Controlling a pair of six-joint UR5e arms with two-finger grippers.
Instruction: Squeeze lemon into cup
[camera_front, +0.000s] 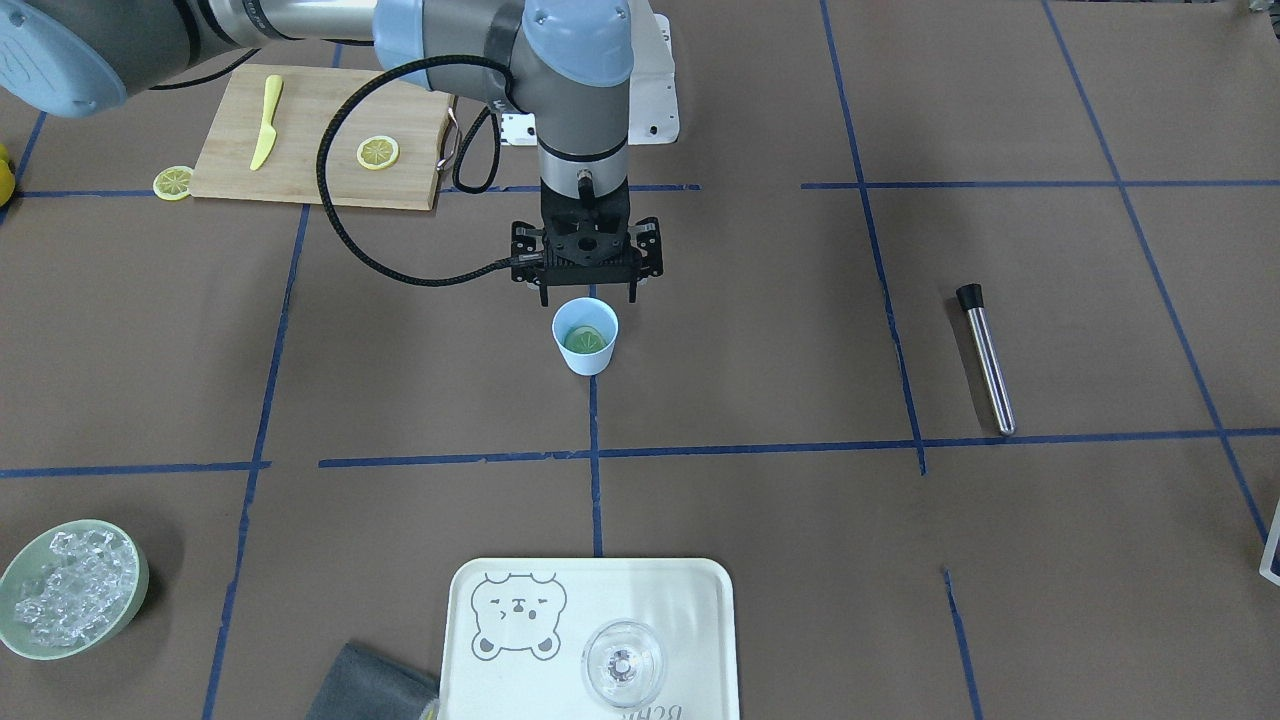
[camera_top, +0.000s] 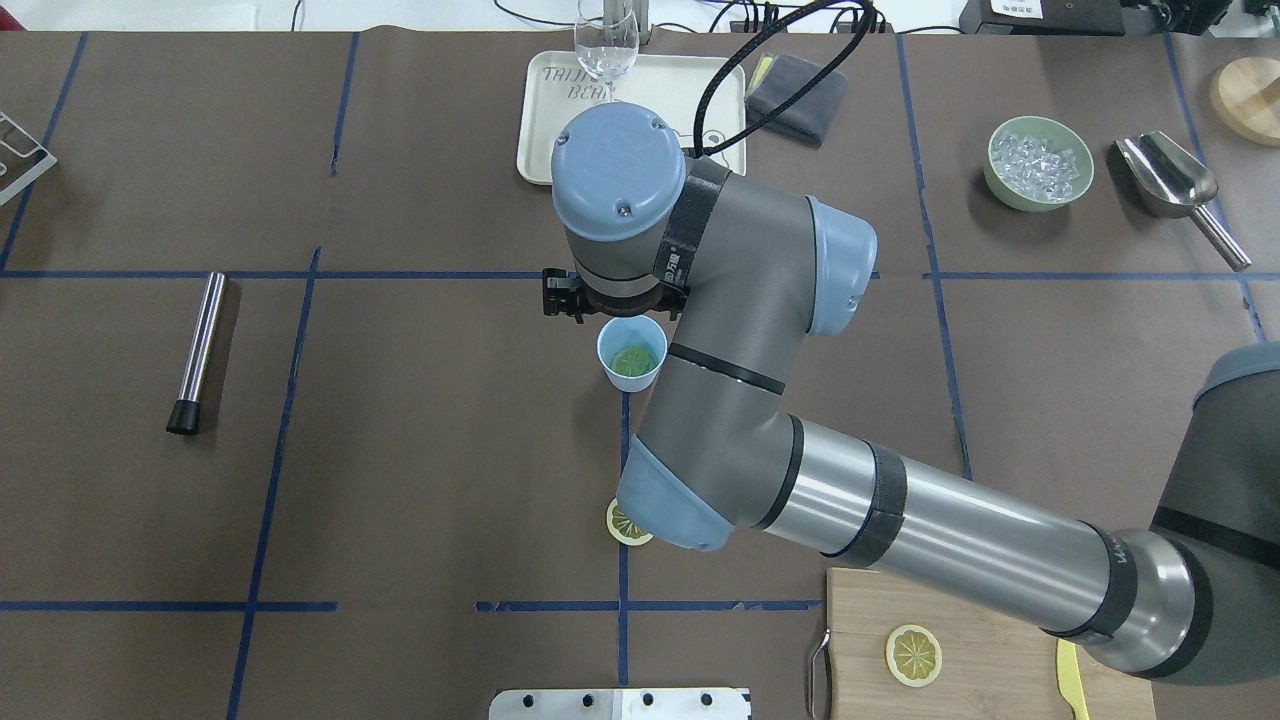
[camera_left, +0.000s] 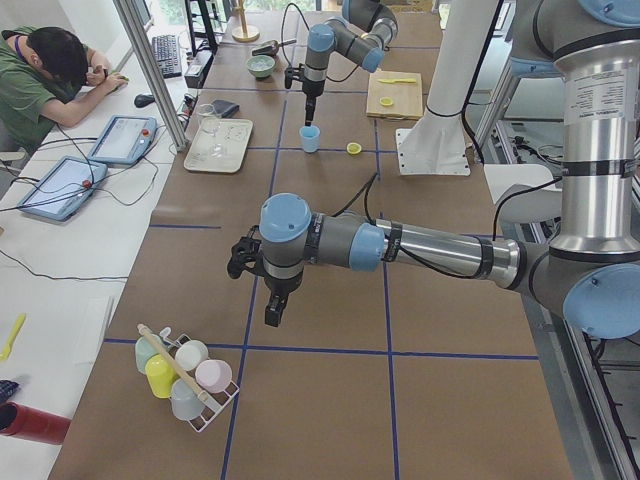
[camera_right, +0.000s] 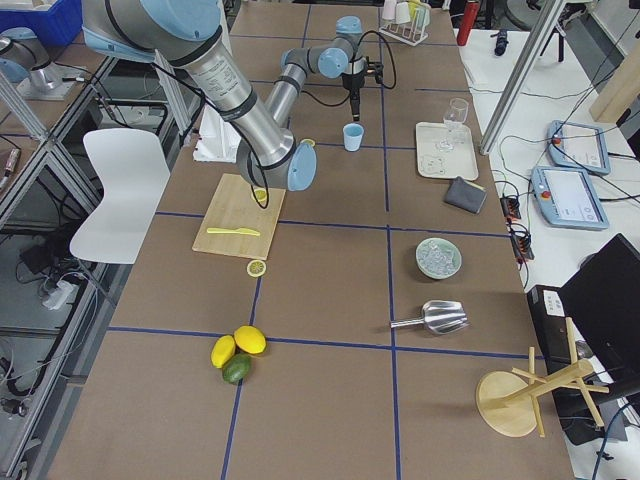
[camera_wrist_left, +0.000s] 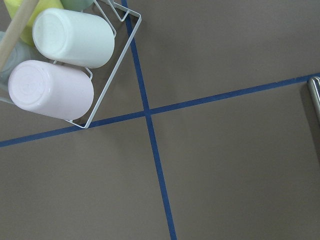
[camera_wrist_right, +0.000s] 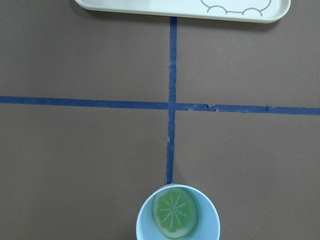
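One cup (camera_front: 588, 362), beneath open right end effector (camera_front: 587, 297)

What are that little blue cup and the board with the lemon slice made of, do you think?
The cup looks like plastic: opaque, matte light blue, thin-walled. The board seems to be wood or bamboo: pale tan with faint grain and a dull finish.

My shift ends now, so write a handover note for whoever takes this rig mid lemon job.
Right gripper: open, empty, hovering above the cup.
Left gripper: hangs near the cup rack, fingers open.
Cup: upright on the table, a greenish citrus slice lying inside.
Done: slice is in the cup.
Left: probably only pulling the right gripper clear; any juice can't be seen.
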